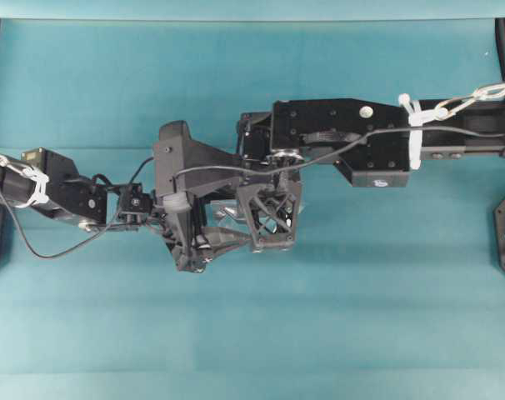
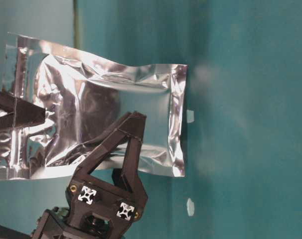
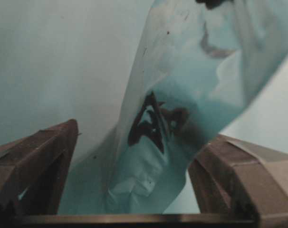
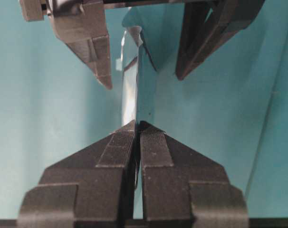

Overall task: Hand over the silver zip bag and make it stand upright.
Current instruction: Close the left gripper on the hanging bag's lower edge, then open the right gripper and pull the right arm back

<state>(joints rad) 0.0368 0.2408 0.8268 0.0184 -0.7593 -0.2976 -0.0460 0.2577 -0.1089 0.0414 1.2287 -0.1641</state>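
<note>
In the overhead view the silver zip bag [image 1: 229, 214] is almost wholly hidden beneath the 2 arms; only a small crinkled silver patch shows between the black parts at mid-table. The gripper tips cannot be separated there. In the table-level view the picture lies turned on its side, and the bag's left edge runs close to the frame border.

The right gripper [image 4: 137, 129] is clamped tight on the bag: in the right wrist view its 2 ribbed pads meet on the thin foil edge, with no gap visible. In the table-level view it enters as a dark bar from the left [image 2: 16, 115] and pinches the bag [image 2: 98, 107] near its zip end. The bag hangs in the air, clear of the teal table [image 1: 361, 292].

The left gripper [image 4: 143, 64] stands wide apart, 1 finger on each side of the bag, neither finger visibly touching the foil. The left wrist view shows the same: the bag [image 3: 177, 109] rises between the 2 brown-looking fingers [image 3: 37, 166], with clear space on both sides.

Only the table-level view shows the bag's full rectangular face, its darker centre panel and its sealed edges. Only the right wrist view shows the bag edge-on, as a thin mirrored sheet [image 4: 134, 90].
</note>
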